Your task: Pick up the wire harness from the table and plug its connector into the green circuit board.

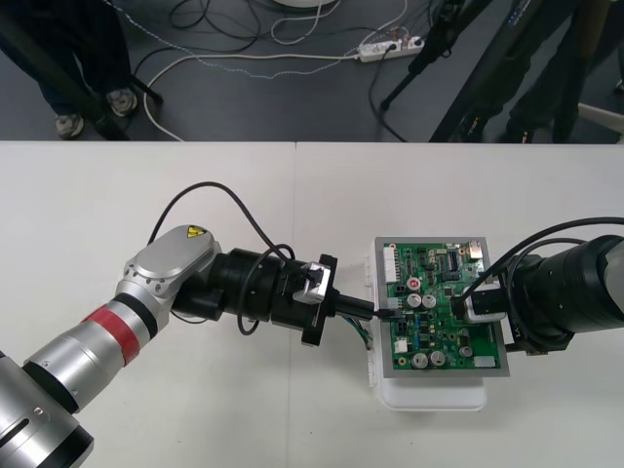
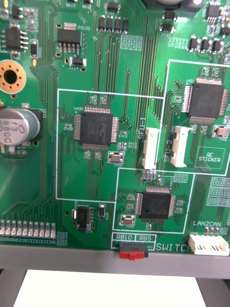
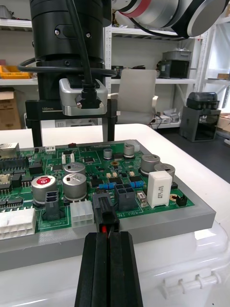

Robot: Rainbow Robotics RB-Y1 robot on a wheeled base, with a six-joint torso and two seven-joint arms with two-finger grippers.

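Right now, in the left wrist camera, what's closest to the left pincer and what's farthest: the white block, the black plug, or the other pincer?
1. black plug: just ahead of the shut fingertips of the left pincer, at the green board's near edge.
2. white block: on the board, just behind that edge.
3. right pincer: open, over the board's far side.

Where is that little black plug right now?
The plug sits just beyond the left tool's shut fingertips at the board's left edge in the front view, beside a black connector; whether it is seated, I cannot tell.
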